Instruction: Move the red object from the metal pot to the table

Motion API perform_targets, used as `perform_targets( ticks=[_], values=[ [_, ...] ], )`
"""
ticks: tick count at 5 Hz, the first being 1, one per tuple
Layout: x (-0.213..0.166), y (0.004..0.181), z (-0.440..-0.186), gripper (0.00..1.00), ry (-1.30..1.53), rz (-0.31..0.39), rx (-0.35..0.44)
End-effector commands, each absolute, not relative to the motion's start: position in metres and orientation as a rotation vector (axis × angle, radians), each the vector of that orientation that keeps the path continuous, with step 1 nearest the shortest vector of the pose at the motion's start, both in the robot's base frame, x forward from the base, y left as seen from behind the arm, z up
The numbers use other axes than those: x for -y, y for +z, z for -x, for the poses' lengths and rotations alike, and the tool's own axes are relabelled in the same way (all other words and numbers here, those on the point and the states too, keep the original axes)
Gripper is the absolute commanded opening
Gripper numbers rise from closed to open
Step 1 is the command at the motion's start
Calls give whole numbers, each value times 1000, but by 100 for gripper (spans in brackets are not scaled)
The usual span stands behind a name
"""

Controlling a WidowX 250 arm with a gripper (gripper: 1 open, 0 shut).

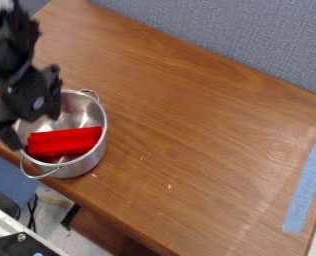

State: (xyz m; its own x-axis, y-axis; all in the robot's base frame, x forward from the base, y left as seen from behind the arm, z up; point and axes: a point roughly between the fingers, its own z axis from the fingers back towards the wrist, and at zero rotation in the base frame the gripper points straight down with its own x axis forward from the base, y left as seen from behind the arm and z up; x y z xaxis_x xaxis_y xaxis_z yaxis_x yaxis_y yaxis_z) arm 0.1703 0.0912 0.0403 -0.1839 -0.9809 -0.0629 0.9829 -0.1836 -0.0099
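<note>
- At the left edge of the only view, the end effector (3,108) hangs at the pot's (89,152) left rim, pointing down; its fingers are blurred and partly cut off by the frame, but they read as spread wide, with nothing between them.
- Just right of it and a little nearer to us, the red block (62,141) lies inside the pot, on its bottom, touching no part of the arm.
- Its long axis runs left to right with the right end tipped slightly farther away, spanning nearly the pot's inside.
- My reading: the coming move needs a short shift right over the block, with the fingers turned to close across its narrow width.
- Right of the pot, the bench (201,120) is bare brown wood out to a strip of blue tape (304,185) near the right edge.
- Count: one red block, one pot, one arm, one tape strip.
</note>
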Motion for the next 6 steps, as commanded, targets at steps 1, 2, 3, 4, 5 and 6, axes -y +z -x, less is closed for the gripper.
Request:
perform_targets(
  ticks=[1,2,3,4,5,6],
  values=[
    [-110,7,-173,100,-1901,-97,-29],
    [-102,24,-182,100,-1984,-112,-18],
    [-94,42,-190,0,-2063,-124,-9],
    [-84,83,-208,0,-2151,-107,-21],
    [-72,110,-227,0,-2253,-90,-54],
    [-52,117,-245,0,-2075,-57,-87]
  ],
)
